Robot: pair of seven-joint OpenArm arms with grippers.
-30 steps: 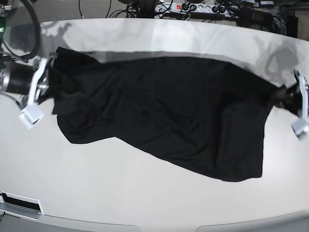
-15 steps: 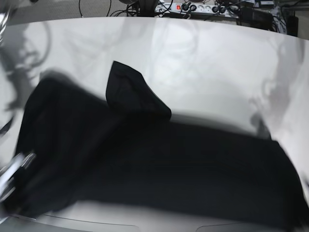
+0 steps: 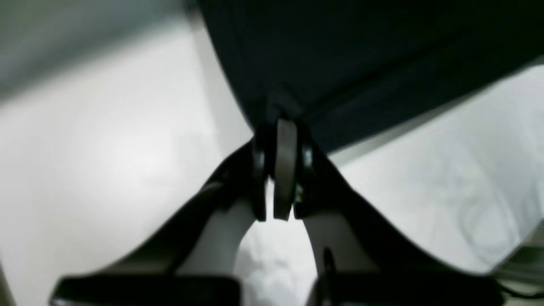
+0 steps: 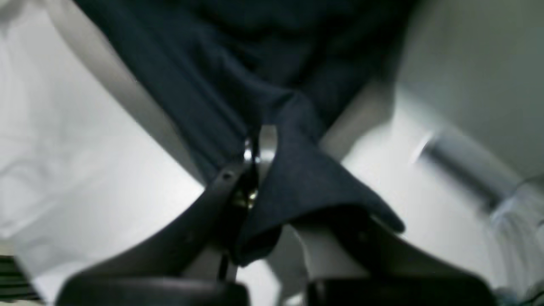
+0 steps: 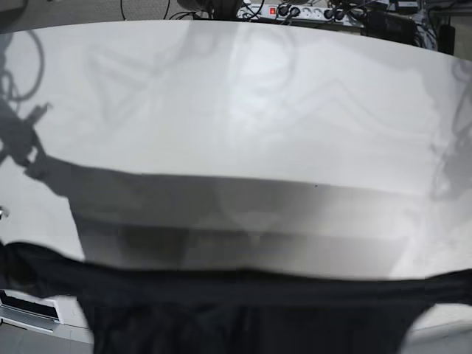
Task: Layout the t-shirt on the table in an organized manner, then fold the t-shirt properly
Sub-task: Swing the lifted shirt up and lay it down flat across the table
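The glossy white table (image 5: 243, 110) fills most of the base view, with cables and a power strip (image 5: 295, 11) along the top edge. The t-shirt (image 5: 243, 310), spread across the table's middle 1 second ago, now hangs as a taut black band along the bottom of the frame, lifted off the surface with its shadow cast just above it. This looks like a lift-and-shake to straighten the garment, so layout is underway and folding has not begun. In the left wrist view, the left gripper (image 3: 284, 127) is clamped together on a pinch of black fabric at frame centre. In the right wrist view, the right gripper (image 4: 259, 148) is likewise pressed together on a cloth corner, which drapes over 1 finger.
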